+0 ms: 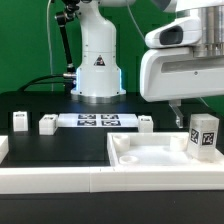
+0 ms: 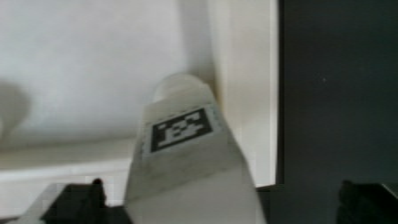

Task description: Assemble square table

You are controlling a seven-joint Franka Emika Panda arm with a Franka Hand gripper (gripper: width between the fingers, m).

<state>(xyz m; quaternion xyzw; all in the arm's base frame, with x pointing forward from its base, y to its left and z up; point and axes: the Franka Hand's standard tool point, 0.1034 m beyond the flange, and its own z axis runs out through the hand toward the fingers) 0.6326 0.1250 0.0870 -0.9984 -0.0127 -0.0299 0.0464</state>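
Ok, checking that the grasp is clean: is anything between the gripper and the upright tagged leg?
Nothing visible. In the wrist view the leg sits directly between the fingers of the open gripper, with the white table top behind it. The other leg pegs lie off toward the exterior view's left.

Likely robotics lab, robot arm (image 1: pixel 97 62), marker board (image 1: pixel 96 121)

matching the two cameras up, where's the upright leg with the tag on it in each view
exterior view: the upright tagged leg stands at the exterior view's right, at the right end of the white square top.
wrist view: the same leg fills the centre of the picture, its tag facing the camera.
shared landmark: the white square top, which shows pale behind the leg in the wrist view.
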